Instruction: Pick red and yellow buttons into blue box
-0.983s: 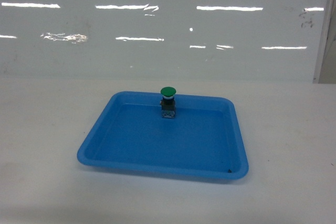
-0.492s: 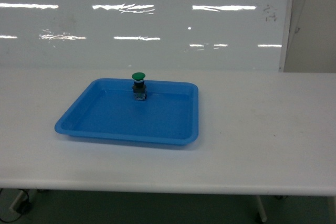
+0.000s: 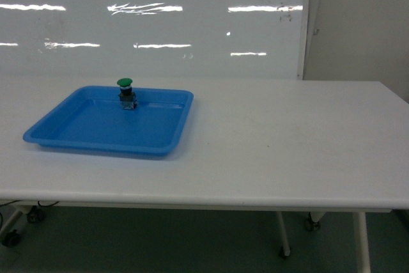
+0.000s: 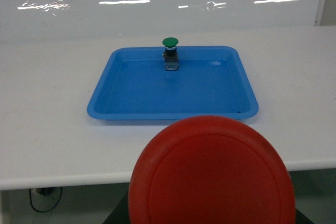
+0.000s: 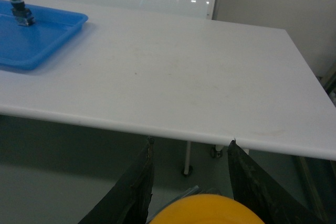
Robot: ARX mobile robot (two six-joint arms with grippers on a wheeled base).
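The red button [image 4: 210, 174] fills the bottom of the left wrist view, its round cap facing the camera. It hangs in front of the table's near edge. The cap hides my left gripper's fingers. In the right wrist view the yellow button [image 5: 207, 211] shows its cap at the bottom edge, between the two black fingers [image 5: 136, 182] of my right gripper [image 5: 191, 141], also just short of the table edge. Neither gripper shows in the head view. The blue box is out of view.
A shallow blue tray [image 3: 182, 123] lies on the left part of the white table [image 3: 287, 145], with a green-capped button [image 3: 126, 92] standing at its far edge. A glossy white wall runs behind the table. Table legs on casters [image 3: 284, 247] show underneath.
The head view has drawn back and swung right. The tray with the green button has shrunk and slid to the left. The table's front edge, right end and legs have come into view.
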